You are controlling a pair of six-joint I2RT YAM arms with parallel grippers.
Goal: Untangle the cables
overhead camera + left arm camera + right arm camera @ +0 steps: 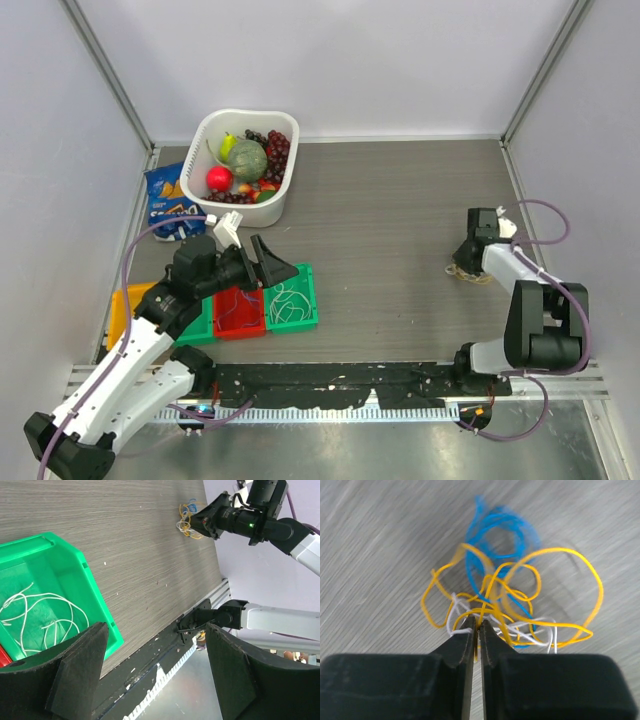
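The cables [505, 605] sat as one small knot on the bare grey counter [400, 200], over on the right side, well apart from the bins. Close up they were thin strands in 3 colours. Yellow-orange made the biggest loops, flaring out to both sides. Blue coiled in rings at the far side of the clump. White was the least of it, kinked low in the middle under the rest. Everything crossed & threaded thru itself, no strand lying free.

The right gripper [476, 625] was down at the near edge of the knot. Its fingers were pinched almost together w/ a yellow-orange strand caught between the tips, and white bits lay right beside them.

The left gripper [156, 630] hung by the green bin [60, 555], fingers spread wide w/ nothing between them. Inside that bin lay a loose white wire [45, 610] in slack curls, separate from the knot. A red bin [222, 325] sat touching the green one on its left. It had thin strands in it too, colour too small to tell.
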